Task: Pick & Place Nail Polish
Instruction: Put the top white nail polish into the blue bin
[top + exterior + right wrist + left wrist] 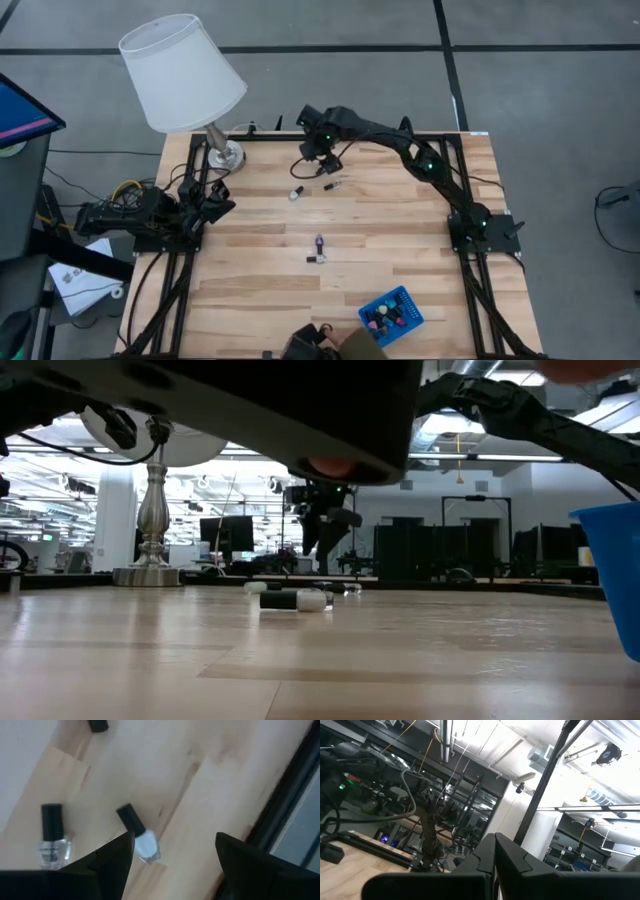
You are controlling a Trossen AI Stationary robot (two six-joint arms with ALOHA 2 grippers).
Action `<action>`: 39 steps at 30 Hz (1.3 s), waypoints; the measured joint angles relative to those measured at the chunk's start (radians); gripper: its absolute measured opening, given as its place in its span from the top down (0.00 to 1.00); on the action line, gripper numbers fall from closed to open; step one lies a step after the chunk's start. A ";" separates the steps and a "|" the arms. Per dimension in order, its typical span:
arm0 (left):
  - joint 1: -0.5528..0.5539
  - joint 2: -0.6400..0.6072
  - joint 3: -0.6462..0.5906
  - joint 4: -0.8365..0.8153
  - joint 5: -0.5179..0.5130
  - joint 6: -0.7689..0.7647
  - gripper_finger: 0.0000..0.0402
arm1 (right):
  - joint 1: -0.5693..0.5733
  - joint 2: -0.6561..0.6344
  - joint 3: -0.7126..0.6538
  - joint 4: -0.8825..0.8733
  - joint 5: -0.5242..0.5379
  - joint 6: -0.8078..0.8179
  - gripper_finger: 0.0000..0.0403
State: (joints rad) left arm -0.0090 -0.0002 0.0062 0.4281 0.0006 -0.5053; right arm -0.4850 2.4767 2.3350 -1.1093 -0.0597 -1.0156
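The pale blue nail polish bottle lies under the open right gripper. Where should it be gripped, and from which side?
Probably from above, fingers across the body of the pale blue bottle: it lies flat on the table, black cap sideways. The right gripper is open above it.

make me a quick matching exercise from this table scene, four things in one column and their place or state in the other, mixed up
Things:
1. right gripper
2. left gripper
3. blue tray
4. lamp

Places or states:
A. standing at the table's far left corner
B. shut, waiting at the table's left edge
C. open, over two nail polish bottles lying at the far edge
D. at the near edge, holding several bottles

Pairs: 1-C, 2-B, 3-D, 4-A
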 joint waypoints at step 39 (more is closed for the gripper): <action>0.000 0.102 0.000 0.002 -0.012 0.000 1.00 | 0.040 -0.340 0.020 -0.199 -0.108 0.627 0.33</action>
State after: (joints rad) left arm -0.0090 0.1014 0.0063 0.4299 -0.0111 -0.5053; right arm -0.4451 2.1363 2.3554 -1.3082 -0.1675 -0.3888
